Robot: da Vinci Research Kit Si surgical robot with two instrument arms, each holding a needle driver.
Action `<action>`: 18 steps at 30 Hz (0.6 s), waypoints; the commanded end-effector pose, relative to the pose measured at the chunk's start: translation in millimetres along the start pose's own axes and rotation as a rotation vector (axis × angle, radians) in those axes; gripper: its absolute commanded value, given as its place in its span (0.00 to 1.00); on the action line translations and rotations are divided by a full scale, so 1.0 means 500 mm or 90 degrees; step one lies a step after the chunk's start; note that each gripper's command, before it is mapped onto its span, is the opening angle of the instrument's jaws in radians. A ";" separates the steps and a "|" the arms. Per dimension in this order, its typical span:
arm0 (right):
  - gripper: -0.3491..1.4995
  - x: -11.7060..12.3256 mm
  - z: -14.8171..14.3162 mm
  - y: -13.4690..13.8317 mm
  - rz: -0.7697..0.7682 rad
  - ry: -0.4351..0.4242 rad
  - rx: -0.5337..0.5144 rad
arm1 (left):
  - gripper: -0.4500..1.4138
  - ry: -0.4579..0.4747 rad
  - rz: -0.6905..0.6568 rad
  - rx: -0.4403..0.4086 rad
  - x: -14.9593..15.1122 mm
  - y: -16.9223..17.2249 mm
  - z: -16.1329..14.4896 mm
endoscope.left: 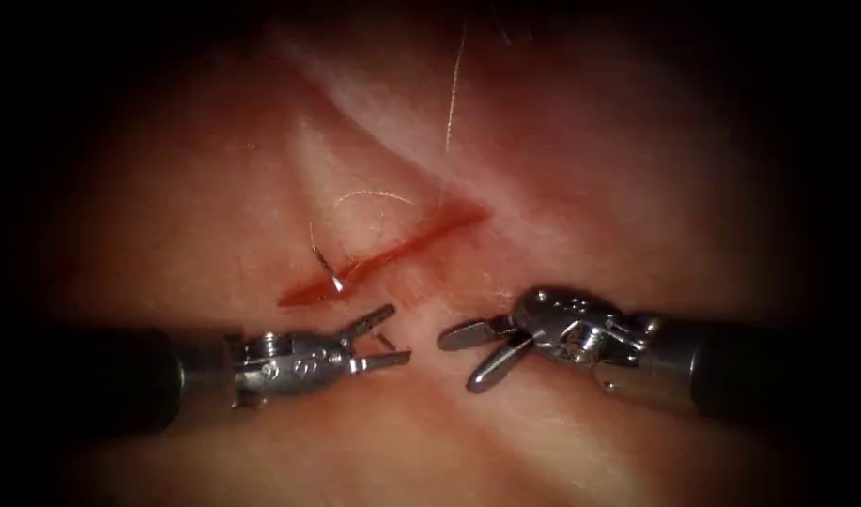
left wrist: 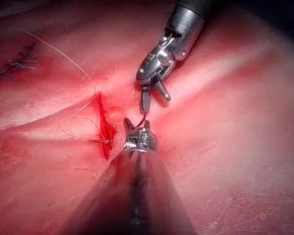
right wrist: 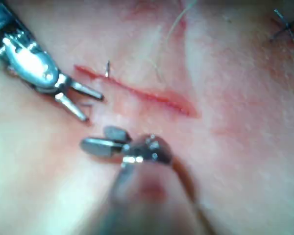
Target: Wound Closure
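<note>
Tissue: pale pink, moist pork belly tissue [endoscope.left: 580, 169], softly folded, with a ridge running toward the cut.
Cut: narrow slanted red cut [endoscope.left: 383, 253], glossy with red fluid, used as the landmark below.
Needle: thin curved steel needle [endoscope.left: 329, 270] standing in the tissue at the cut's left end, a short shiny stretch and point showing above the surface; seen also in the right wrist view [right wrist: 108, 68]; gripped by neither tool.
Thread: fine pale thread [endoscope.left: 374, 195] arcing just above the cut, another strand rising away beyond it [endoscope.left: 455, 94].
Left tool: grey metal wristed left needle driver [endoscope.left: 381, 340] on a dark shaft, lying level below the cut's left end, serrated jaws spread apart, holding nothing.
Right tool: polished steel right needle driver [endoscope.left: 472, 355] below the cut's right half, wrist bent, smooth rounded jaws splayed, empty, tips facing the left tool's and close to them.
Old stitches: dark knotted stitches [left wrist: 17, 61] well away from the cut.
</note>
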 end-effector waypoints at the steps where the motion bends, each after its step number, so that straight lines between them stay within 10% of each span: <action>1: 0.65 0.0002 0.0013 0.0014 -0.001 0.000 0.001 | 0.47 0.001 0.001 -0.001 -0.0007 0.0002 0.0018; 5: 0.64 0.0001 0.0014 0.0015 -0.002 0.002 0.001 | 0.38 -0.002 0.002 -0.003 -0.0012 -0.0001 0.0020; 8: 0.64 0.0001 0.0014 0.0018 -0.002 0.002 0.000 | 0.00 -0.006 0.005 -0.003 -0.0009 0.0007 0.0015; 18: 0.64 0.0002 0.0013 0.0019 -0.002 0.002 0.000 | 0.00 0.004 -0.041 -0.023 0.0013 0.0046 -0.0004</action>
